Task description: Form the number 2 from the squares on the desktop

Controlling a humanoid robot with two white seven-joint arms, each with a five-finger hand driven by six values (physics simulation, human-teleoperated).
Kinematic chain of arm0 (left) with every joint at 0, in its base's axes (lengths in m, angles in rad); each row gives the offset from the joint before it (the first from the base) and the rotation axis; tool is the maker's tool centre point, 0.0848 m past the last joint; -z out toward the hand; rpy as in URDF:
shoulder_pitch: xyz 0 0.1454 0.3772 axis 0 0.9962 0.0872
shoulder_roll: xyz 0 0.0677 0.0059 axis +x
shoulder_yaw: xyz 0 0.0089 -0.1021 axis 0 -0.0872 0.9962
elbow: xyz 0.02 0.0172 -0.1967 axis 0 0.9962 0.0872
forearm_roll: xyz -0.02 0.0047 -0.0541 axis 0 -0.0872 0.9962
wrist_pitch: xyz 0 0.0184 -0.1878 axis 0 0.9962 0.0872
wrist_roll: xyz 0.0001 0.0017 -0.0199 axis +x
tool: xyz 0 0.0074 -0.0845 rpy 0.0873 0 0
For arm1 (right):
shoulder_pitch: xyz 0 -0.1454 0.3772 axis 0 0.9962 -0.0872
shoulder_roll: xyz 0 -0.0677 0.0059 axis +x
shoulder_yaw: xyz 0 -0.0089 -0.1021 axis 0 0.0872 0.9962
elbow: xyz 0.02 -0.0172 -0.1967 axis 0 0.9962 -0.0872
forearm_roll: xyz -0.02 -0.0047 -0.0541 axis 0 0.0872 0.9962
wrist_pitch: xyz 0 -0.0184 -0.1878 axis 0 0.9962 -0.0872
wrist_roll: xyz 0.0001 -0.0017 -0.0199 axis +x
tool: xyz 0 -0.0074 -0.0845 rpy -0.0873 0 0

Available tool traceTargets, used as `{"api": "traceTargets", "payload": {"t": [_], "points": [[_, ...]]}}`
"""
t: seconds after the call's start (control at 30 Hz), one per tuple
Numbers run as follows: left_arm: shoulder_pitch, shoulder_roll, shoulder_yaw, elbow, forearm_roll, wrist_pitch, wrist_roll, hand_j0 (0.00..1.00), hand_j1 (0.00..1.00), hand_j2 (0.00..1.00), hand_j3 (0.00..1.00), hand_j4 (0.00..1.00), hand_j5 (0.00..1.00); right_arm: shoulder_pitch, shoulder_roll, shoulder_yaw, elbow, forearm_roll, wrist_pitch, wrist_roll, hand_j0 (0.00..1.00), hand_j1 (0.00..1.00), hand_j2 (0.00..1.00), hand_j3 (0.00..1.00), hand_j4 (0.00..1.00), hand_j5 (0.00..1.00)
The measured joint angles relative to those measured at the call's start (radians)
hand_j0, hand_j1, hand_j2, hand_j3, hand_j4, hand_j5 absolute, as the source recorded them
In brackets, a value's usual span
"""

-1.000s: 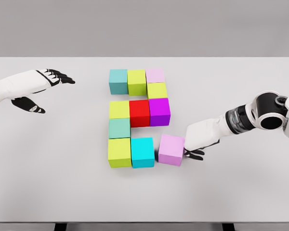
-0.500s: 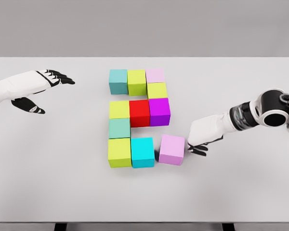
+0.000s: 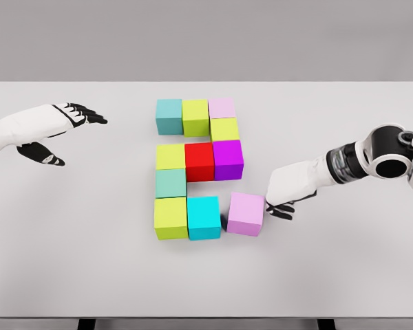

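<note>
A: While the right hand [image 3: 283, 196] rests on the white table [image 3: 89, 261] just right of the lilac cube [image 3: 246, 214], how does that cube sit?

B: Slightly twisted. Its edges run a little off the lines of the other blocks, and a narrow dark gap parts it from the cyan cube [image 3: 204, 217] on its left. It has no long axis; it is as wide as it is deep.

A: And the rest of the figure?

B: A teal cube [image 3: 169, 115], a green cube [image 3: 195, 117] and a pale pink cube [image 3: 222, 108] make the top row. A yellow-green cube [image 3: 225, 129] drops to the purple cube [image 3: 228, 159]; the red cube [image 3: 199, 161] and a lime cube [image 3: 170, 157] complete the middle row. A second teal cube [image 3: 171, 183] leads down to the lime corner cube [image 3: 171, 217].

A: Is the right hand gripping?

B: It holds nothing. Its dark fingertips [image 3: 281, 208] curl down beside the lilac cube; whether they touch it I cannot tell, and the palm hides most of the fingers.

A: The left hand [image 3: 58, 130]?

B: Hovering well apart at the far left, fingers spread loosely, empty. Its arm is cut off by the edge.
</note>
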Motion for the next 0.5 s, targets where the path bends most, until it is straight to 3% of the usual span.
{"api": "traceTargets", "payload": {"t": [0.5], "points": [[0.002, 0.002, 0.0, 0.0, 0.0, 0.0, 0.0, 1.0, 1.0, 1.0, 1.0, 1.0, 1.0, -0.002, 0.011, -0.002, -0.005, -0.003, 0.002, 0.0, 0.13, 0.13, 0.13, 0.13, 0.13, 0.13]]}}
